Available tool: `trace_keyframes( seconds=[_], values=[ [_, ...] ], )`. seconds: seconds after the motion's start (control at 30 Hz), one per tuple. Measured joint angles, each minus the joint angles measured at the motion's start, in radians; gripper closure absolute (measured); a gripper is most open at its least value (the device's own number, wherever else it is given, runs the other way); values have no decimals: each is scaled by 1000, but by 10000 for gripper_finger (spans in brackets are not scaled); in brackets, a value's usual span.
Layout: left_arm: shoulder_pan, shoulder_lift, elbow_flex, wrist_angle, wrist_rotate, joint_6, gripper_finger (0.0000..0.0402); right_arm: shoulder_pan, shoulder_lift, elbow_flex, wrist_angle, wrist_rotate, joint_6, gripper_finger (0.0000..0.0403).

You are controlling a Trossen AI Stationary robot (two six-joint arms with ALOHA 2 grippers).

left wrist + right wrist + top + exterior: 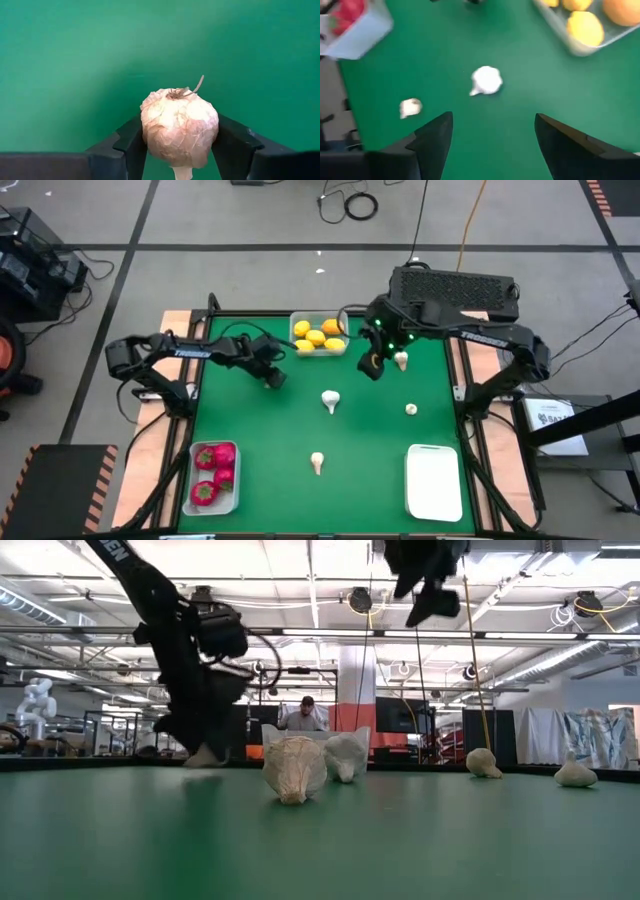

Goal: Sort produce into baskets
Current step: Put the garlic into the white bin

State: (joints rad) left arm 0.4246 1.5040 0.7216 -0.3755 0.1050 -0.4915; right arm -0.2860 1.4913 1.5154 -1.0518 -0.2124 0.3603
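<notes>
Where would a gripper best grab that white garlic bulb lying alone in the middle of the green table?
Probably from straight above, fingers closing across the round body of the garlic bulb. It lies tipped on its side, so the narrow stem offers little to pinch. The green table is bare around it.

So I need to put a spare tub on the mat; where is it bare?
Bare: between the red basket and the empty basket, apart from one garlic. Crowded: beside the yellow basket, where the left gripper and right gripper work.

mushroom (pixel 179 127) stem cut off, red basket (pixel 351 25) blurred
</notes>
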Motion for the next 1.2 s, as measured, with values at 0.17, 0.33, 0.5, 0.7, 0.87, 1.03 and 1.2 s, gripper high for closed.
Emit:
trace_keyframes(
  seconds=[0.17,0.33,0.5,0.7,0.87,1.03,1.2],
  values=[
    [-143,0,36,99,87,-60,212,103,-87,0,-59,9,92,147],
    [-333,0,109,218,8,-167,212,262,-179,-13,-148,123,228,156],
    [-512,7,166,374,-147,-313,212,492,-266,-93,-165,220,448,161],
    [-714,101,277,435,-316,-426,212,806,-301,-237,-107,353,781,161],
    [-826,263,443,423,-370,-470,212,1027,-270,-327,-13,404,1072,161],
    [-855,454,668,427,-347,-442,212,1187,-215,-339,3,447,1325,161],
    [-846,633,917,428,-295,-327,212,1300,-179,-337,-6,456,1487,161]
  ],
)
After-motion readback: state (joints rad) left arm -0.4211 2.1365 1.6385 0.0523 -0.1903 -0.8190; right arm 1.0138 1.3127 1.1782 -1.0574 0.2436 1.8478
